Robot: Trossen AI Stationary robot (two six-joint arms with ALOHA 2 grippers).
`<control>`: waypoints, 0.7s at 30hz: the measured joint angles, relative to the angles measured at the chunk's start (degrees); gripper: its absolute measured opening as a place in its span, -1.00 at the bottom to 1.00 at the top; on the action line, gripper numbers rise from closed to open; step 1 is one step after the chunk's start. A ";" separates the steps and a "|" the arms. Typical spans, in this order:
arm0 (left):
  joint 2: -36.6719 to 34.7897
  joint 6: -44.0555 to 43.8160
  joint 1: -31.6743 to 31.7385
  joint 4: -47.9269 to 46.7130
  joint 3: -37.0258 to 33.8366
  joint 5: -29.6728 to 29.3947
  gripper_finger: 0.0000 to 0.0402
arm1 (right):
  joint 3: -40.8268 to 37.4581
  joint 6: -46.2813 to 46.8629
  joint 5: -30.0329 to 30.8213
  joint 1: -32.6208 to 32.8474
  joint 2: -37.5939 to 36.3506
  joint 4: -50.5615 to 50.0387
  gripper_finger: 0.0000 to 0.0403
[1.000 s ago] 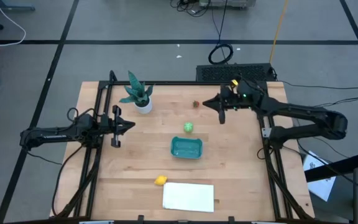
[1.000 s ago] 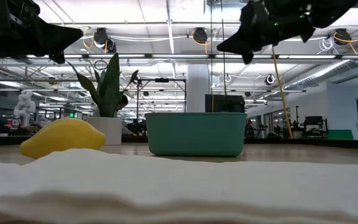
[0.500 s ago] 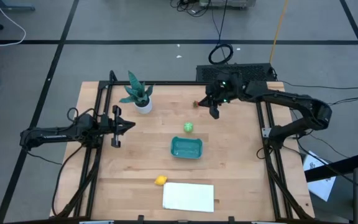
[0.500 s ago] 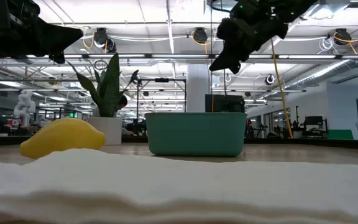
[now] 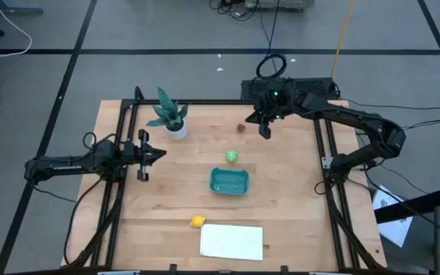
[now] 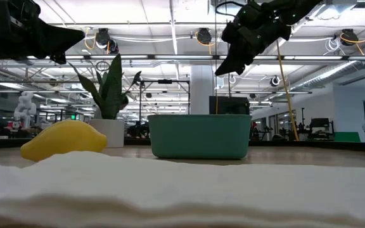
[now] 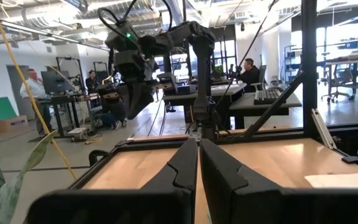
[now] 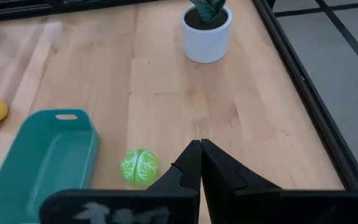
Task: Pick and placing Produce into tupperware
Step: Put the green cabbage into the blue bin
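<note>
Since the earlier frame the right gripper (image 5: 263,130) has shifted slightly inward and down at the back of the table (image 5: 296,206), fingers together, and now hangs above and just beside the red piece (image 5: 241,128). Nearest the front edge lies the white sheet (image 5: 231,241), with the lemon (image 5: 197,221) just beside its corner. Next comes the empty teal container (image 5: 228,181), then the green ball (image 5: 231,156) just behind it. All three pieces look light and smooth, likely to roll; grip each across its middle. The left gripper (image 5: 141,155), fingers together, waits at the left side. The potted plant (image 5: 170,116) stands at the back left, well apart from the red piece, leaving open board around each piece.
</note>
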 joint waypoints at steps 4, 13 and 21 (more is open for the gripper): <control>0.00 0.06 -0.02 0.02 0.00 -0.01 -0.87 | -0.15 -1.56 0.02 0.10 0.00 -0.03 -1.00; 0.00 0.17 0.00 0.04 0.00 -1.75 -0.87 | 0.16 -2.14 0.10 0.17 1.92 3.10 -1.00; 0.00 2.35 -0.02 -0.43 0.00 -3.08 -0.87 | 5.52 -1.98 0.15 0.18 6.77 -0.05 -1.00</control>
